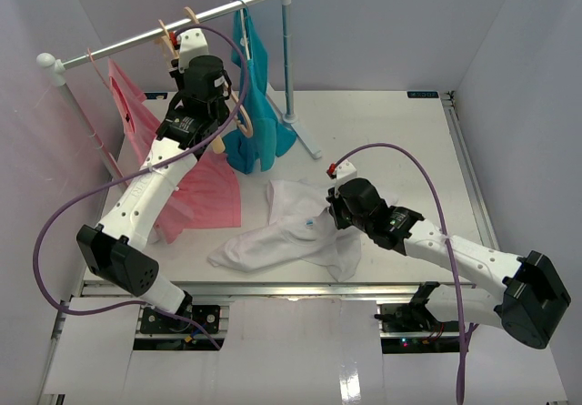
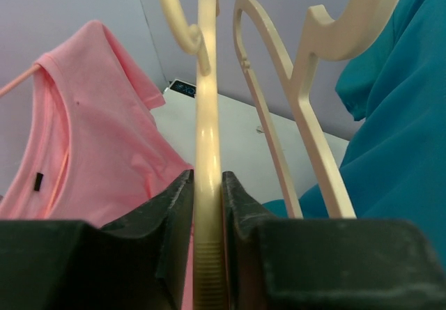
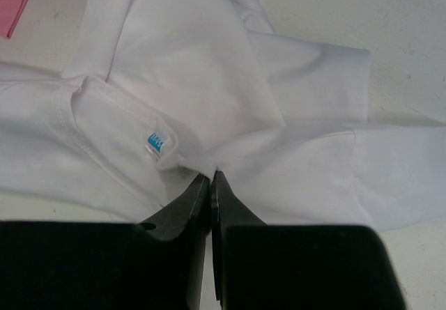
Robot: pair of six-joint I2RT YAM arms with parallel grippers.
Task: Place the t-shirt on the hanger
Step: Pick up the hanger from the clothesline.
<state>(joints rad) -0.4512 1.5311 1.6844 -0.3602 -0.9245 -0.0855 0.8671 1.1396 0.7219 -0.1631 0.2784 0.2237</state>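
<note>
The white t-shirt (image 1: 282,232) lies crumpled on the table in front of the rack. In the right wrist view (image 3: 195,59) its collar with a blue label faces up. My right gripper (image 1: 330,218) (image 3: 211,177) is shut on a fold of the collar edge. My left gripper (image 1: 182,59) (image 2: 208,177) is up by the rail, shut on the shaft of a beige plastic hanger (image 1: 167,41) (image 2: 208,115). That hanger's hook curves at the far end. A second beige hanger (image 2: 306,115) hangs just to its right.
A silver rail (image 1: 136,38) on two posts spans the back left. A pink garment (image 1: 195,196) (image 2: 90,150) hangs at its left and a teal-blue garment (image 1: 255,105) (image 2: 397,136) at its right. Walls enclose the table (image 1: 409,150).
</note>
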